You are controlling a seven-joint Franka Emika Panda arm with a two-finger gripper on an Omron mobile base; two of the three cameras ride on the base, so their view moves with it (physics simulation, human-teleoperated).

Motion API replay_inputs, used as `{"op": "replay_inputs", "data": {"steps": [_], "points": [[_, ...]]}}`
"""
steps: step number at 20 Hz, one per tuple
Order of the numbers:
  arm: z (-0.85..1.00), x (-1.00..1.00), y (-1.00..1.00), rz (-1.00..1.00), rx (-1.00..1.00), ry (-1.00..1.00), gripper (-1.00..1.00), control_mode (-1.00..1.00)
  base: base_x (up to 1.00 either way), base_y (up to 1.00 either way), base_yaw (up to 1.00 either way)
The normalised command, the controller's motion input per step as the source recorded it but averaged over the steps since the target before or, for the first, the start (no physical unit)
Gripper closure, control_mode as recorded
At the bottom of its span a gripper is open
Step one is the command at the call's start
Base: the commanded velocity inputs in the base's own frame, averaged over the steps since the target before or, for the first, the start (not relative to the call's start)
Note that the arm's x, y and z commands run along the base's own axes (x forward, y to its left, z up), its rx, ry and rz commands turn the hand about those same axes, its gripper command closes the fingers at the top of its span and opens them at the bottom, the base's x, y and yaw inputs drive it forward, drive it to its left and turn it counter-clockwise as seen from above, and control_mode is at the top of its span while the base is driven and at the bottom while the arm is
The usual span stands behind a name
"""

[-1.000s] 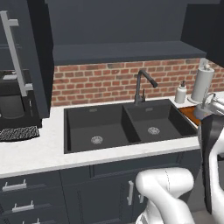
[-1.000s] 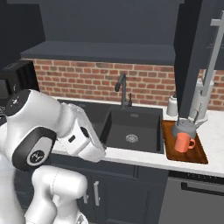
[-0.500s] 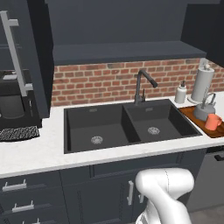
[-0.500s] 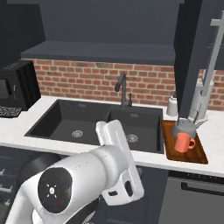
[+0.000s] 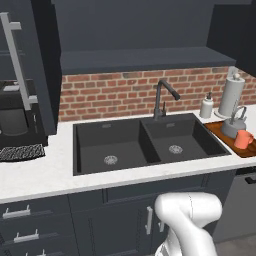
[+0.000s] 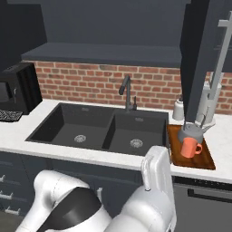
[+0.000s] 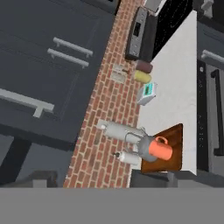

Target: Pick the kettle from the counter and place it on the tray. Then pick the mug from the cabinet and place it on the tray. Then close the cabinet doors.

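The grey kettle and the orange-red mug stand together on the brown wooden tray, on the white counter right of the sink. The left base view has the kettle, mug and tray at its far right. A tall dark cabinet door with a silver bar handle stands swung open just above the tray. The rolled hand view looks from a distance at the kettle, mug and tray. My gripper is open, with nothing between its fingers.
A black double sink with a dark faucet fills the middle counter. A soap bottle and white paper-towel roll stand behind the tray. At the left, another open door hangs before a black coffee machine. Yellow and maroon tumblers stand farther along.
My arm has swung across the foreground and sunk low in both base views. Kettle, mug and tray have stayed put, and the doors stand as before.
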Motion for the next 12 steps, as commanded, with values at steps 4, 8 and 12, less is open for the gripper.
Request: {"op": "replay_inputs", "data": {"steps": [4,8,12], "points": [[0.09,0.22,-0.56,0.00,0.22,-0.21,-1.00,-1.00,0.00,0.00,0.00],[0.01,0.51,-0.34,0.03,0.20,-0.16,-1.00,-1.00,0.00,0.00,0.00],[0.00,0.62,-0.19,0.11,0.15,-0.06,-1.00,-1.00,0.00,0.00,0.00]]}}
